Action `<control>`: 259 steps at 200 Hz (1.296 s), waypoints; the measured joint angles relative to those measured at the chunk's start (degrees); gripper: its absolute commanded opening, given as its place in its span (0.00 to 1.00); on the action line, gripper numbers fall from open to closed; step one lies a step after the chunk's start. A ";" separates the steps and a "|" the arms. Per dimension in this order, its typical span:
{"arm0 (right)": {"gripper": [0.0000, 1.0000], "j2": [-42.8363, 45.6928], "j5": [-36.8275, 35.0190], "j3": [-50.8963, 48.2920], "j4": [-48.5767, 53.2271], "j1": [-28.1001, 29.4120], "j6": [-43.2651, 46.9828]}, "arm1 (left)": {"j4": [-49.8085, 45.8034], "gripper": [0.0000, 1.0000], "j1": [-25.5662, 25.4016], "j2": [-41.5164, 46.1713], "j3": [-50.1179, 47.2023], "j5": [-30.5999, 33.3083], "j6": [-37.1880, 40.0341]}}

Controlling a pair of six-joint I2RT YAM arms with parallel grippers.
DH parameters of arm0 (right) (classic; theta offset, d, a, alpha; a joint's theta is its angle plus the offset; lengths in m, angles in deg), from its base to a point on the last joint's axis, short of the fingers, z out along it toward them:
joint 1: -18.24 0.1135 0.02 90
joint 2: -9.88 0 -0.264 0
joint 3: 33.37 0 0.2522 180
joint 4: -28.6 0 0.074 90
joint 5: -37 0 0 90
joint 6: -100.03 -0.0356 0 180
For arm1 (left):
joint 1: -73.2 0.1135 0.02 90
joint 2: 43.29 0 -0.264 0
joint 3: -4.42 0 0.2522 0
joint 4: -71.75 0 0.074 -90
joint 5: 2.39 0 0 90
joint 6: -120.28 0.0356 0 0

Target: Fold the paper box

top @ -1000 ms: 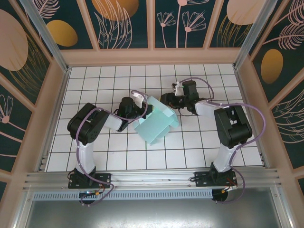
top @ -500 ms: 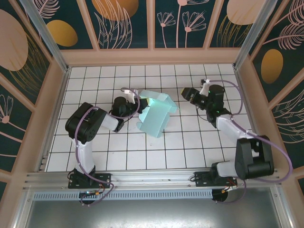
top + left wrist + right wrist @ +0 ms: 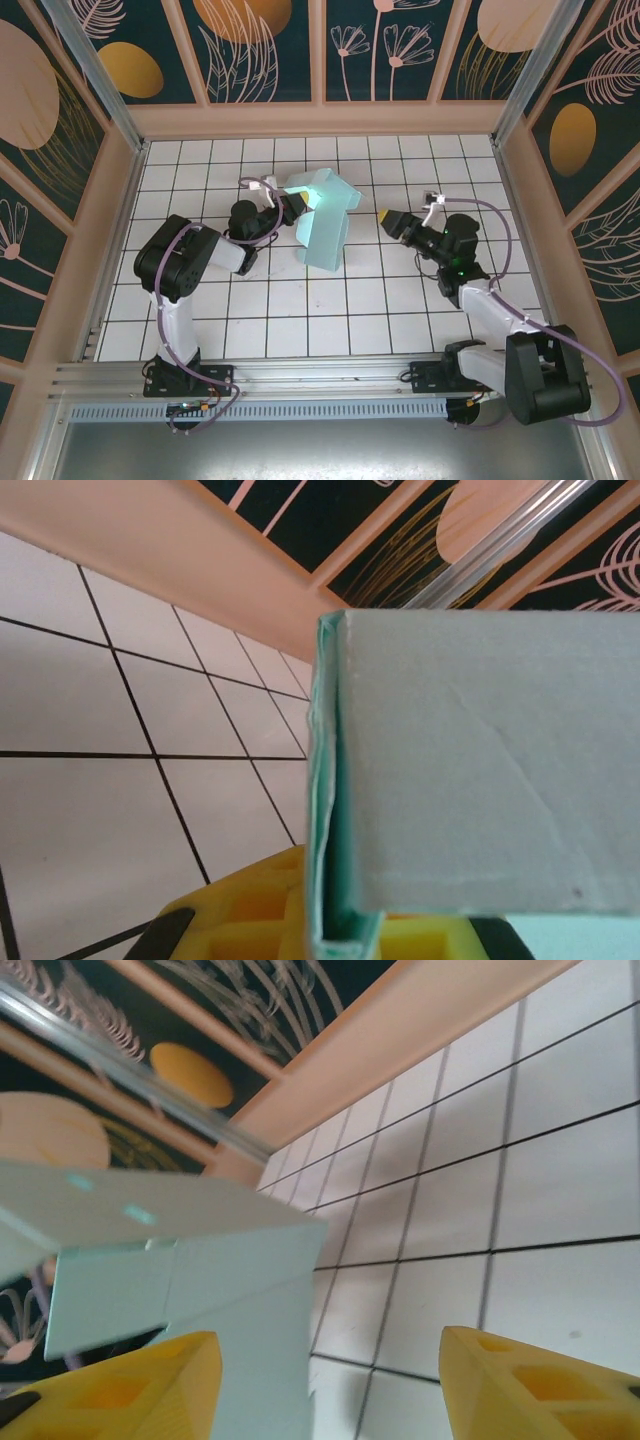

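Here, paper box, tiles (floral walls).

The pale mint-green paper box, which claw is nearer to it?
Left. The left claw is clamped on one edge of the pale mint-green card box, touching it. The right claw stands open off to the box's right, apart from it.

No lettering, label, brand mark or number is legible anywhere on the paper box, the tiled table or the patterned walls.
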 measured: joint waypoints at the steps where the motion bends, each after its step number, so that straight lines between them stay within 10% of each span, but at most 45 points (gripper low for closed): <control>1: 0.58 -0.04 0.07 0.00 -0.31 0.33 -0.02 | 0.00 0.00 0.00 0.00 0.02 0.00 -0.04; 148: 0.43 -13.44 0.55 9.38 -14.97 9.88 -10.05 | 3.02 0.00 0.00 -0.15 1.73 -2.58 -2.99; 259: 0.00 -16.74 -1.38 12.48 -8.31 10.29 -11.02 | -0.39 0.00 0.31 -0.59 1.95 -0.28 0.70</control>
